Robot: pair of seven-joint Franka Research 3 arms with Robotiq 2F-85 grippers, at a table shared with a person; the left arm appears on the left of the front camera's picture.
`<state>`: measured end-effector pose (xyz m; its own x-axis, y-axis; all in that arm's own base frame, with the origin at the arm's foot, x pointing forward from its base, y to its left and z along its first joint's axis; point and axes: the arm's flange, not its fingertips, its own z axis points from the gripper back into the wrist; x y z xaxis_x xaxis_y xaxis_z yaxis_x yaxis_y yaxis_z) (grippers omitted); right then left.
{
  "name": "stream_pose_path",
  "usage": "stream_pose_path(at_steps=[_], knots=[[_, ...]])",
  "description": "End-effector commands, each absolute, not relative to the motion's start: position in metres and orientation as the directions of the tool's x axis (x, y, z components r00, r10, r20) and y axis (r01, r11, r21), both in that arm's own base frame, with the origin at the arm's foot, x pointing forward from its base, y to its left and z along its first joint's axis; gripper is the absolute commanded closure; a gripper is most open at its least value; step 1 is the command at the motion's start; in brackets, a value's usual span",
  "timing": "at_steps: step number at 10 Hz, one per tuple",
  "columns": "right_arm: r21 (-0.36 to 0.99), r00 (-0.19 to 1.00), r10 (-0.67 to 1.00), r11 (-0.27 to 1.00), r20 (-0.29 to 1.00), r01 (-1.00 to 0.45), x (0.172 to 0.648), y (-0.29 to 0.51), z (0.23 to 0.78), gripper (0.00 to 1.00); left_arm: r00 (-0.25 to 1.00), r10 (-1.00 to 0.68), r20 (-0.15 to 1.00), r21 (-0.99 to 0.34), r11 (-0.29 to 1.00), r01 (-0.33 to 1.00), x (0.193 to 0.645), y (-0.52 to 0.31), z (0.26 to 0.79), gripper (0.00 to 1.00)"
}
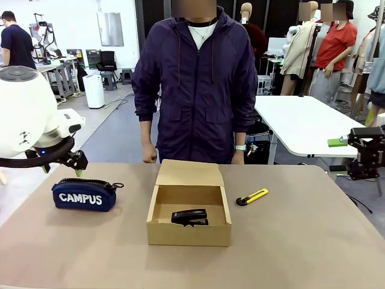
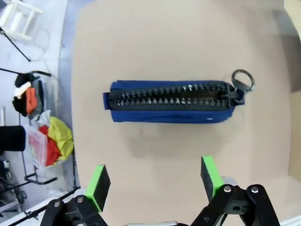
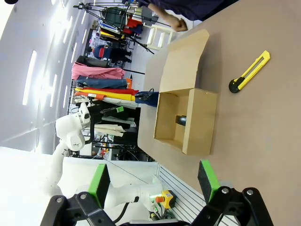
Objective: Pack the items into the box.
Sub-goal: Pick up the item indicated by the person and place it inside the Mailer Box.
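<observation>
The navy "CAMPUS" pouch (image 1: 84,194) lies at the table's left, zip up. My left gripper (image 1: 63,167) hangs open just above and behind it. In the left wrist view the pouch (image 2: 171,101) lies lengthwise beyond the open left gripper (image 2: 154,181), clear of both pads. The brown box (image 1: 157,232) sits mid-table with its flap lid (image 1: 189,173) folded back. The black stapler (image 1: 190,217) lies inside it. The yellow-and-black utility knife (image 1: 252,197) rests on the table right of the box. My right gripper (image 1: 338,144) hovers open off the right edge; from the open right gripper (image 3: 153,181) I see box (image 3: 200,122), stapler (image 3: 181,120) and knife (image 3: 249,72).
A person in a dark jacket stands at the far edge behind the box, hands (image 1: 148,158) down at the table's rim. A white table (image 1: 301,123) stands behind on the right. Bare tabletop (image 1: 301,241) spreads in front of and right of the box.
</observation>
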<state>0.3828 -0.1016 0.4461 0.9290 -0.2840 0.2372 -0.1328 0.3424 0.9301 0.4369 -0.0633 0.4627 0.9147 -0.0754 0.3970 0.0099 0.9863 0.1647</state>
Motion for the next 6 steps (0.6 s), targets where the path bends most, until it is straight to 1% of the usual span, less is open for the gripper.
stream_pose_path(at_steps=[1, 2, 3, 4, 5, 6], knots=[[0.928, 0.932, -0.271, 0.344, 0.242, -0.141, 0.383, -0.104, 0.448, 0.0, 0.93, -0.108, 0.352, 0.155, 0.986, 0.056, 0.435, -0.066, 0.467, 0.0], [0.928, 0.932, -0.271, 0.344, 0.242, -0.141, 0.383, -0.104, 0.448, 0.0, 0.93, -0.108, 0.352, 0.155, 0.986, 0.056, 0.435, -0.066, 0.467, 0.0], [0.928, 0.932, -0.271, 0.344, 0.242, -0.141, 0.383, -0.104, 0.448, 0.0, 0.922, -0.087, 0.377, 0.162, 0.986, 0.027, 0.435, -0.069, 0.461, 0.0], [0.928, 0.932, -0.271, 0.344, 0.242, -0.141, 0.383, -0.104, 0.448, 0.0, 0.936, -0.153, 0.317, 0.138, 0.984, 0.114, 0.459, -0.062, 0.456, 0.0], [0.928, 0.932, -0.271, 0.344, 0.242, -0.141, 0.383, -0.104, 0.448, 0.0, 0.917, -0.245, 0.316, 0.148, 0.967, 0.207, 0.48, -0.059, 0.453, 0.0], [0.928, 0.932, -0.271, 0.344, 0.242, -0.141, 0.383, -0.104, 0.448, 0.0, 0.816, -0.48, 0.323, 0.092, 0.874, 0.477, 0.494, -0.062, 0.451, 0.0]])
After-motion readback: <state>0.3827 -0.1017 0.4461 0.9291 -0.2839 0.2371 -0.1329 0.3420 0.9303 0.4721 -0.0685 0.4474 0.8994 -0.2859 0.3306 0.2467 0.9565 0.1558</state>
